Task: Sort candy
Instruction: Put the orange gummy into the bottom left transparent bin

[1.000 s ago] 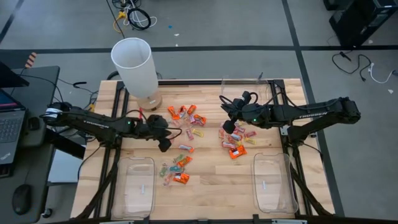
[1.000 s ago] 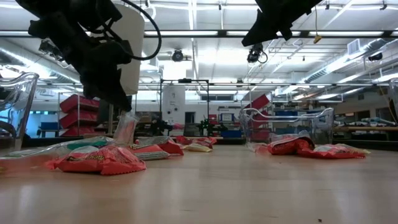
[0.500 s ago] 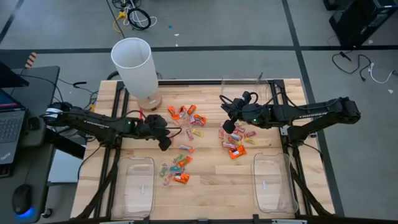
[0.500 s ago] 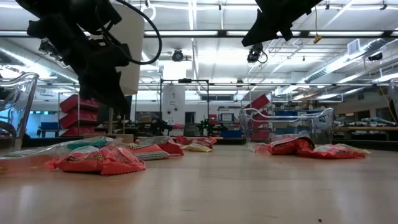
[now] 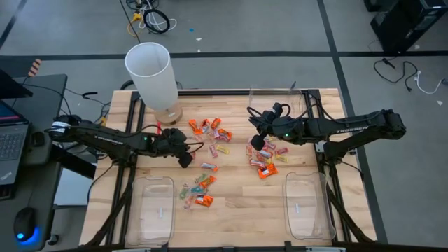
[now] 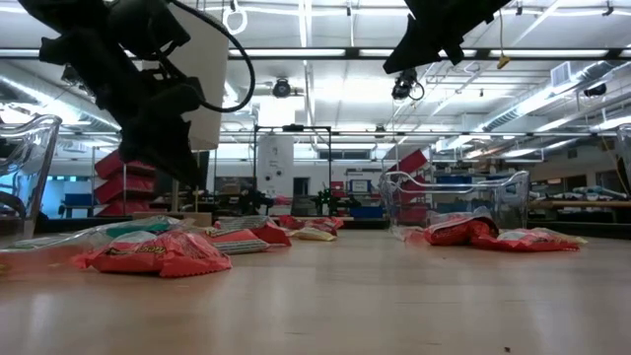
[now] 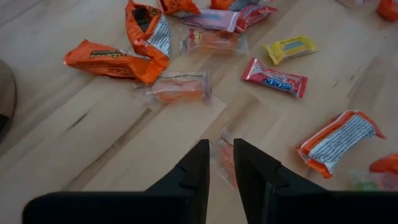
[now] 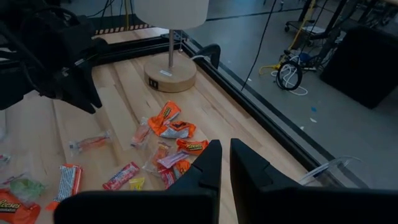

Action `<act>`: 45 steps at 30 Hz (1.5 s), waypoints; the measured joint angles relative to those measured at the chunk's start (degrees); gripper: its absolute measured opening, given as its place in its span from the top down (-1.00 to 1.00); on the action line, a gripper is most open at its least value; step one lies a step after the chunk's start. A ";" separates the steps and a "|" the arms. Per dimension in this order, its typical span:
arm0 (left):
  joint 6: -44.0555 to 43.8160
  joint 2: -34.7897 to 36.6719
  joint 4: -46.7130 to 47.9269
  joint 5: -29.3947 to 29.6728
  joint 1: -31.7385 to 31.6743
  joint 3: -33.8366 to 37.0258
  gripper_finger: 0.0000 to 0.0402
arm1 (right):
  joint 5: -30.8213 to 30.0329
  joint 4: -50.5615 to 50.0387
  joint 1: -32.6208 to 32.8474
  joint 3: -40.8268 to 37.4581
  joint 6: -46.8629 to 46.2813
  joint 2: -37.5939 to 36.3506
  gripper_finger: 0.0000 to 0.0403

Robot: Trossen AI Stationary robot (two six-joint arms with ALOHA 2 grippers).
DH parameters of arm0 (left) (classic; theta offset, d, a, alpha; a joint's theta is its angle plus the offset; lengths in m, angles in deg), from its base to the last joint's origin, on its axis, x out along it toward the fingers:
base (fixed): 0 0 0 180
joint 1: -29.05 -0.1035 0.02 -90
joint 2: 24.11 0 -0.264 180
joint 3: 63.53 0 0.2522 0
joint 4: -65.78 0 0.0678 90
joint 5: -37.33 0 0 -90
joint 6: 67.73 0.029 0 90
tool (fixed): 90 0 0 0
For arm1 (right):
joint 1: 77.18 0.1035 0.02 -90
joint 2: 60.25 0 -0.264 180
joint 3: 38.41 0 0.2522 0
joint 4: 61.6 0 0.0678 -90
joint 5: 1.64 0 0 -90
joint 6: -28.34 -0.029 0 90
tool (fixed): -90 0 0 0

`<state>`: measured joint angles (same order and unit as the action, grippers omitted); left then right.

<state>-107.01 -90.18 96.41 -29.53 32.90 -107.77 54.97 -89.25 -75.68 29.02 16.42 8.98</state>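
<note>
Looking down at the table [image 5: 231, 217]: wood top, with things spread across it.
Lamp [image 5: 150, 73]: tall white shade on a round wood base, at the far left corner of the table.
Left tray [image 5: 150, 210]: clear plastic, at the near left edge. I see no candy inside it.
Left gripper [image 5: 185, 159]: low over the wood, between the lamp and the candy. Its fingers [image 7: 193, 174] stand a little apart. A small see-through wrapped sweet [image 7: 225, 158] lies on the table just past the tips. The fingers do not hold it.
Candy [image 5: 210, 129]: small wrapped sweets all lie loose on the table. One bunch is near the lamp base, one bunch [image 5: 198, 192] is near the left tray, and one bunch [image 5: 264, 159] is under the right arm.
Right gripper [image 5: 257, 142]: up in the air over the right bunch of candy. Its fingers [image 8: 205, 168] are nearly together with nothing between them.
Back tray [image 5: 276, 99]: clear plastic, at the far edge behind the right arm. I cannot tell what is inside.
Right tray [image 5: 308, 206]: clear plastic, at the near right edge. I see no candy inside it.
</note>
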 joint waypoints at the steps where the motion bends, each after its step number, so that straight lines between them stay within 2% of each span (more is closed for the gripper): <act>1: -0.30 0.02 -0.86 0.04 0.00 0.59 0.62 | 0.00 0.01 0.00 0.00 0.00 0.00 0.90; 11: -3.03 0.00 -10.10 0.97 -0.09 4.64 0.62 | 0.00 0.04 0.00 0.00 -0.06 0.00 0.90; 18: -3.02 -0.04 -11.27 1.71 -0.09 5.42 0.62 | 0.00 0.04 0.00 0.00 -0.35 0.00 0.90; 31: -3.69 -8.57 -15.28 0.16 -0.09 5.46 0.62 | 0.00 0.04 0.00 -0.02 -0.55 0.00 0.90; 45: -6.54 -10.61 -14.99 2.03 -0.11 5.42 0.62 | 0.00 0.10 0.00 -0.02 -0.47 0.00 0.90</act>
<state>-113.55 -100.78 81.42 -27.50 32.80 -102.35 54.97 -89.16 -75.68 29.00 15.95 8.98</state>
